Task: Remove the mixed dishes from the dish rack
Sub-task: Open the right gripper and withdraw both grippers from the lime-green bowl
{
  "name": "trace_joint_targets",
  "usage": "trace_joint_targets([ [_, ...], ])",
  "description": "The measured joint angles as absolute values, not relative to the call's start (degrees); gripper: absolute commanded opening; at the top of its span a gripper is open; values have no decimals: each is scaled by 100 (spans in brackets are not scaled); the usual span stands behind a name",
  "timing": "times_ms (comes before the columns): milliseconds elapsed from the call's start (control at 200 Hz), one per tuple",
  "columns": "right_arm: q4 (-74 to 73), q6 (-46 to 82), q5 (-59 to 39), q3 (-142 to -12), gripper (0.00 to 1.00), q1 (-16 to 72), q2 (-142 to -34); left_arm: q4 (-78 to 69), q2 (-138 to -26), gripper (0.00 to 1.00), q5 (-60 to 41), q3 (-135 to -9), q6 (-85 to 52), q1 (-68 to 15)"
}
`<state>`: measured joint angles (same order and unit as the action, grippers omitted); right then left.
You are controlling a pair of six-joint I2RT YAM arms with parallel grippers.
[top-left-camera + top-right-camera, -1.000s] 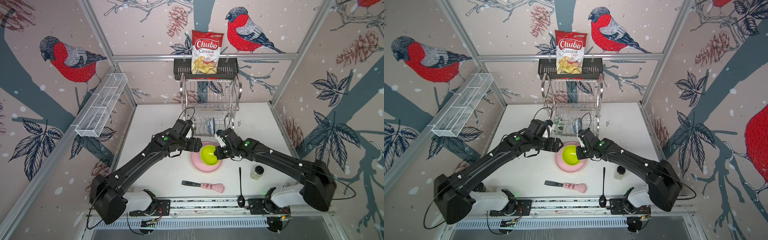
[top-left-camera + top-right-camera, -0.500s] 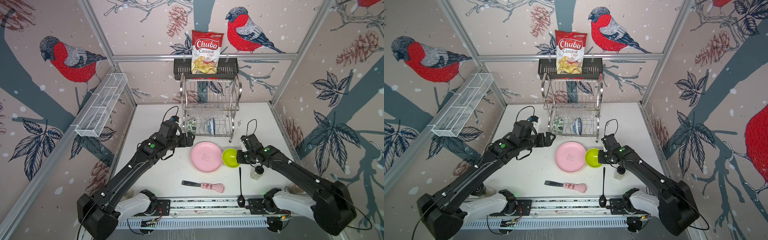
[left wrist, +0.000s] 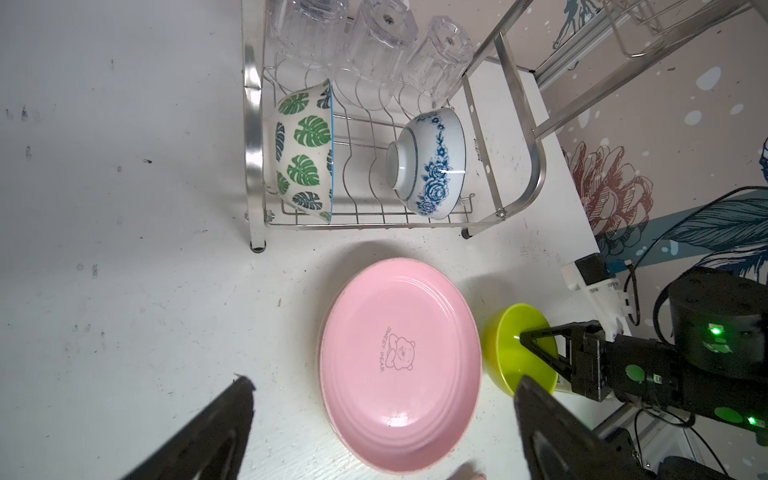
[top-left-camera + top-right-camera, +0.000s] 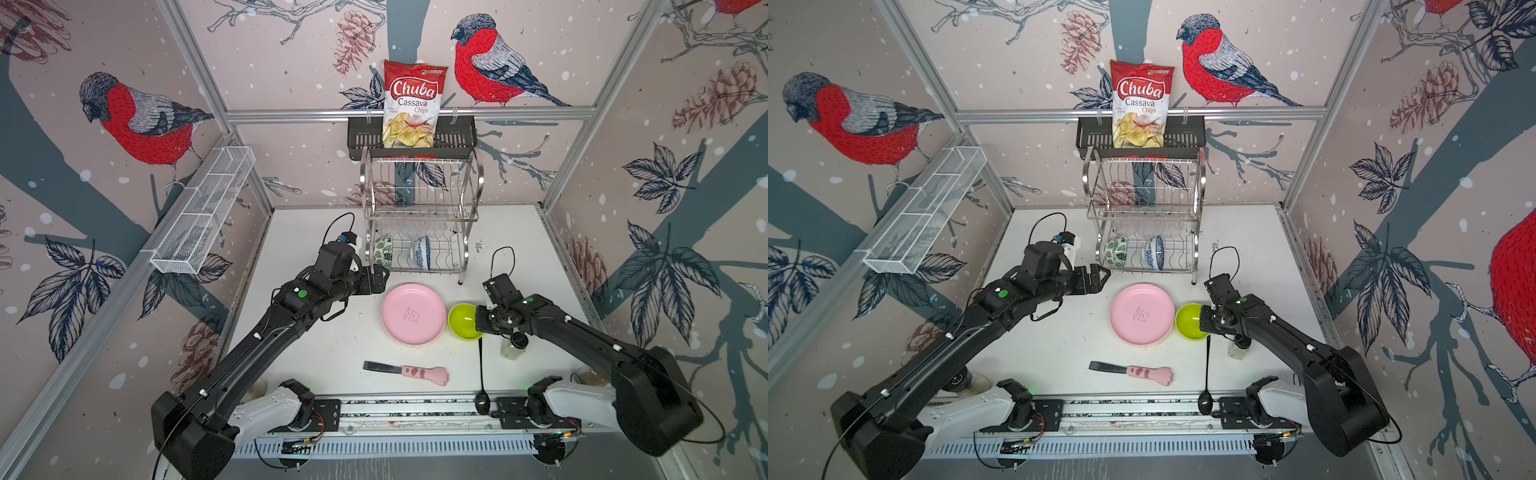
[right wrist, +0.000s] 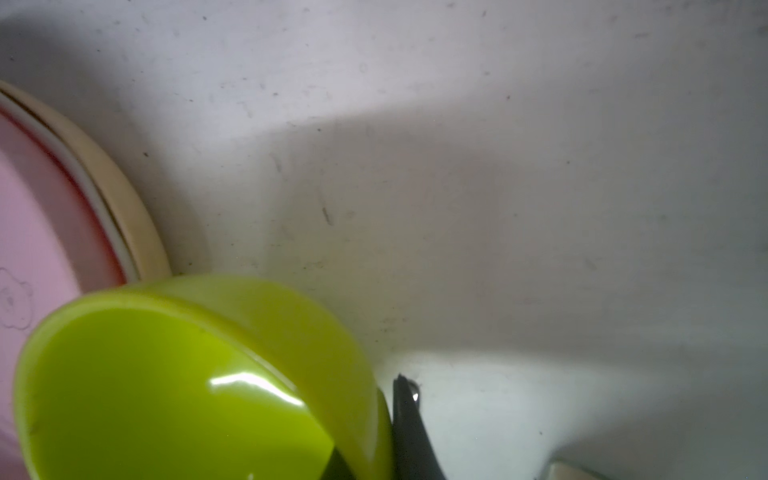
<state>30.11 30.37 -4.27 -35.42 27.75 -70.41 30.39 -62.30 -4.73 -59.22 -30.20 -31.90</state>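
Two matte black jointed arms on white bases

The left arm (image 4: 266, 332) and right arm (image 4: 582, 336) have rounded black joint housings, small white tabs along the links and a round green light near each wrist. Thin black cables loop over both wrists. A white camera bracket (image 4: 348, 240) carries a blue plug. The left hand (image 4: 381, 277) and right hand (image 4: 478, 322) have black tapered fingers.
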Motion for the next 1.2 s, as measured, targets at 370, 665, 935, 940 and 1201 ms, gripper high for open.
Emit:
trace_joint_targets([
  [370, 2775, 3194, -434, -3295, 34, 2655, -6803, 3033, -6407, 97, -493, -5922, -3013, -3129],
  [665, 2764, 3310, -283, -3607, 45, 2622, -6090, 3028, -6434, 96, -508, -5911, -3009, -3089],
  [935, 2530, 3315, -95, -3889, 51, 2836, -5363, 3004, -6912, 96, 23, -5881, -2982, -2895],
  [940, 2510, 3315, -95, -3892, 51, 2851, -5349, 2995, -6925, 96, 30, -5878, -2980, -2891],
  [1201, 1315, 3148, -200, -4071, 52, 3546, -5336, 2200, -7524, 90, 161, -5808, -2991, -2644],
])
